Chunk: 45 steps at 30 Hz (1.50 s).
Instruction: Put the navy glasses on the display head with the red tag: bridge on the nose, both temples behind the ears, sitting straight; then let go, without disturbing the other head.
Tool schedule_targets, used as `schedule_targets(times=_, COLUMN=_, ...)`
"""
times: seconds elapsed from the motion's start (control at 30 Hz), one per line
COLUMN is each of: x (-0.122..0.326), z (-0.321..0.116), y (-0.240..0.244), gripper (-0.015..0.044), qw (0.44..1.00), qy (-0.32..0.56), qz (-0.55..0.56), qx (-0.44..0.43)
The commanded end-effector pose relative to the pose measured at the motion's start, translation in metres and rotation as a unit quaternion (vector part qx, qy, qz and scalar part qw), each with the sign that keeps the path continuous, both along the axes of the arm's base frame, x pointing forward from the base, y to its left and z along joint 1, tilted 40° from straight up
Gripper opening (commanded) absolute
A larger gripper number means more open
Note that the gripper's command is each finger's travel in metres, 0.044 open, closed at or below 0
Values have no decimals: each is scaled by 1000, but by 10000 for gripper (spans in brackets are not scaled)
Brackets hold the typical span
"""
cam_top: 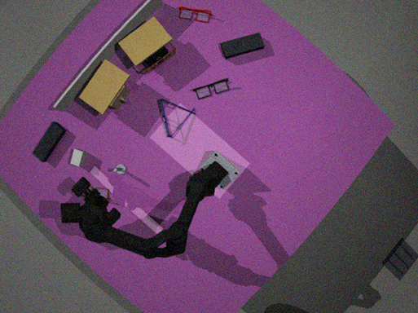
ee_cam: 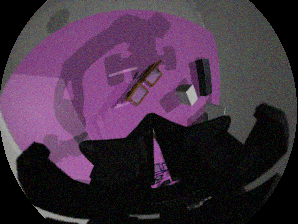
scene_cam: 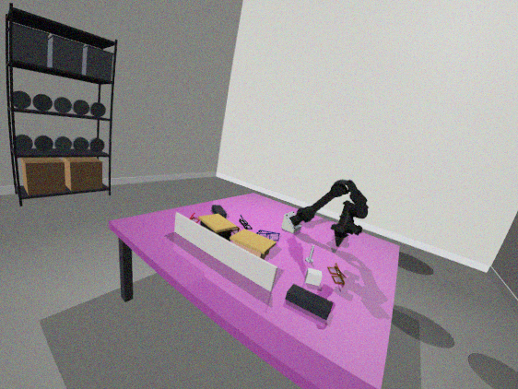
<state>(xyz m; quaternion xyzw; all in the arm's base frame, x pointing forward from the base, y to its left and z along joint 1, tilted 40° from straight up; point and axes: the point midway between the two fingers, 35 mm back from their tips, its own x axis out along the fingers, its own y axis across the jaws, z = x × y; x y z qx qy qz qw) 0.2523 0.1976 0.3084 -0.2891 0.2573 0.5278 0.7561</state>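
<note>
Noting the position of the navy-framed glasses: they rest on the magenta table, in front of the two tan-topped display stands and apart from the arm. The front frame and the folded or converging temples make a triangle from above; which, I cannot tell.

End effector: closed, with nothing gripped. Its fingertips meet in the wrist view. It points downward above the table, well apart from the navy pair. The black arm reaches over from its pale grey base plate.

Display stands: one tan top partly covers a black form with brown-framed glasses at its front; the other tan top partly covers a beige form. Red tag: cannot be made out. A long white panel stands behind both.

Other eyewear: black-framed glasses near the navy pair; red-framed glasses beyond the stands; loose amber-brown glasses near a small white block.
</note>
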Motion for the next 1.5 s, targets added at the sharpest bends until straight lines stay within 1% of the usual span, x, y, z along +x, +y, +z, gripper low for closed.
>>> schedule_targets(times=0.0, x=-47, z=-6, y=45, gripper=0, qw=985, qy=6, qz=170, qx=-34)
schedule_targets(times=0.07, x=-56, z=-7, y=52, gripper=0, qw=980, qy=7, qz=197, qx=-38)
schedule_targets(times=0.47, x=-55, z=-9, y=54, gripper=0, qw=980, qy=7, qz=197, qx=-38)
schedule_targets(times=1.47, x=-53, z=-45, y=86, gripper=0, qw=980, qy=7, qz=197, qx=-37)
